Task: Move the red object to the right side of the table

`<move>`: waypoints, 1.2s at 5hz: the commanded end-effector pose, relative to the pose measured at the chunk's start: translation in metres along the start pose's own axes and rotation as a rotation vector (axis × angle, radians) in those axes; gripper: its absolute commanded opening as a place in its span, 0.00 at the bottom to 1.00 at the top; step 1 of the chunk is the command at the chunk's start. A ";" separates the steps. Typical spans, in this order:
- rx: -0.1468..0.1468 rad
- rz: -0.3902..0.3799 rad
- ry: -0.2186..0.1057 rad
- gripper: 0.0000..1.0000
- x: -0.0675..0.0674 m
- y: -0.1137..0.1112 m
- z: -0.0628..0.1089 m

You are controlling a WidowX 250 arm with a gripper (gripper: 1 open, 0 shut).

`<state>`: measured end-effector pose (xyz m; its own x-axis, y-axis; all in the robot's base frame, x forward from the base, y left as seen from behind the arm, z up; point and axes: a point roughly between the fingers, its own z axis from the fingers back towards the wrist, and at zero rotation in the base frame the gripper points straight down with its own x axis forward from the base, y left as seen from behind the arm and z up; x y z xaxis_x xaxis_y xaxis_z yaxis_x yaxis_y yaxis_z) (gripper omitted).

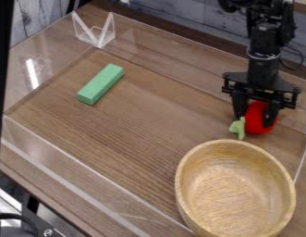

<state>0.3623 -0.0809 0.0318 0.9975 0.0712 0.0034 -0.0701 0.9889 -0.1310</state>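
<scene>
The red object [259, 119] is a small toy fruit with a pale green leafy stub at its lower left. It rests on the table [142, 130] at the right side, just beyond the wooden bowl. My gripper [262, 108] points straight down over it. Its black fingers [237, 100] stand on either side of the fruit, gripping it.
A large wooden bowl [182, 176] fills the near right corner, close below the fruit. A flat green block [101, 83] lies at the left. A clear acrylic stand [93, 31] sits at the back left. Low clear walls [26, 79] edge the tabletop.
</scene>
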 end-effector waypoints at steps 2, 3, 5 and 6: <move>-0.028 0.011 -0.073 1.00 0.011 0.004 0.039; -0.054 0.016 -0.090 1.00 0.011 0.007 0.060; -0.125 0.040 -0.181 1.00 0.011 0.034 0.127; -0.079 0.023 -0.197 1.00 -0.001 0.058 0.151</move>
<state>0.3539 -0.0068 0.1502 0.9844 0.1278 0.1208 -0.1001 0.9721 -0.2123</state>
